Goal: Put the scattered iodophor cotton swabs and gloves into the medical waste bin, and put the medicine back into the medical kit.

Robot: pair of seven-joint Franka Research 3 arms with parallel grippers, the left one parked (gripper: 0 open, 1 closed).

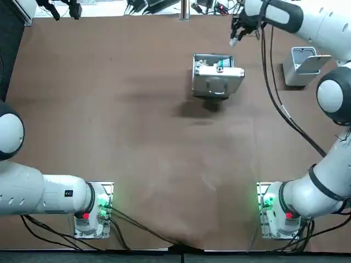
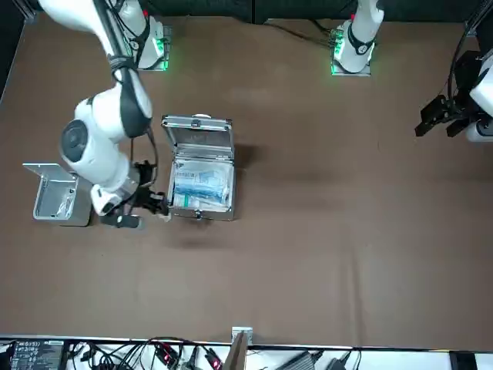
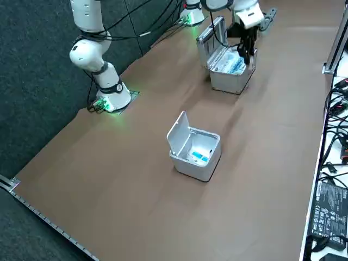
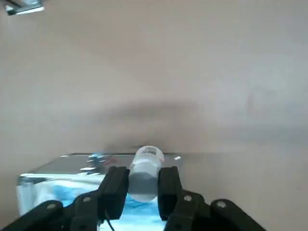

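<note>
My right gripper is shut on a small white medicine bottle, held between the two black fingers. In the top view the right gripper hangs just past the far right corner of the open metal medical kit, with the bottle at its tip. The kit has its lid up and holds blue-and-white packets. From the front, the gripper sits right beside the kit's side wall. The grey medical waste bin stands open with blue and white items inside.
The waste bin stands to the right of the kit near the table's right edge. Cables and equipment lie along the far edge. The right arm's cable hangs over the table between kit and bin.
</note>
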